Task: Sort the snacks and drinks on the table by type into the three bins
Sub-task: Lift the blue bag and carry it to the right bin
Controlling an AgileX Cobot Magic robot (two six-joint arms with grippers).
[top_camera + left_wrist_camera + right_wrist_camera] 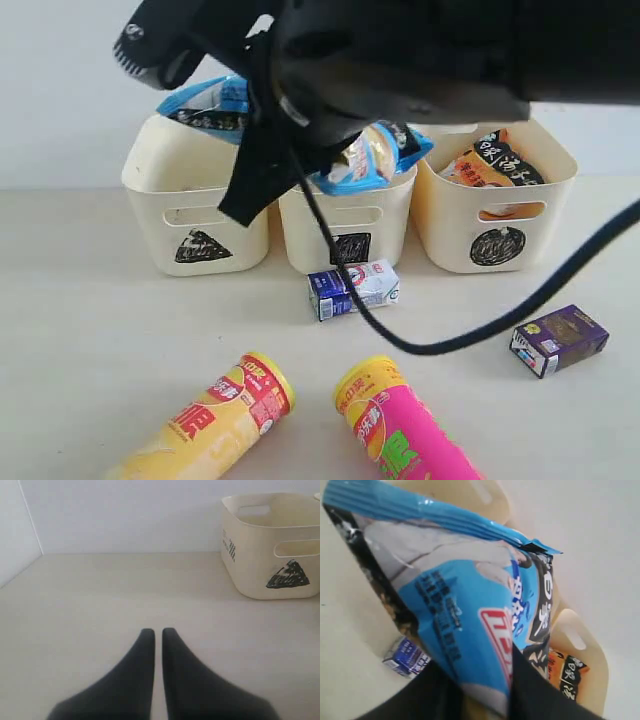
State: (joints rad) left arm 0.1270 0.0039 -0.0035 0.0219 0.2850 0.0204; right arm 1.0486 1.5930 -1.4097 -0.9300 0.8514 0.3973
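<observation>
Exterior view: the blue packet (pixel 365 160) tilts, long axis sloping down rightward.

We list, on the pale table (pixel 90 340): triangle bin (pixel 190 215), square bin (pixel 345 228), circle bin (pixel 495 225), abreast; blue-and-white carton (pixel 352 289) just before the square bin; purple carton (pixel 558 339); yellow-red tube (pixel 215 425) and pink tube (pixel 405 430), lying down.

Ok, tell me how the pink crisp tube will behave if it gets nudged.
The pink crisp tube lies on its side, so it will probably roll if pushed sideways. Its round, glossy wall looks stiff but perhaps slippery to pinch.
</observation>
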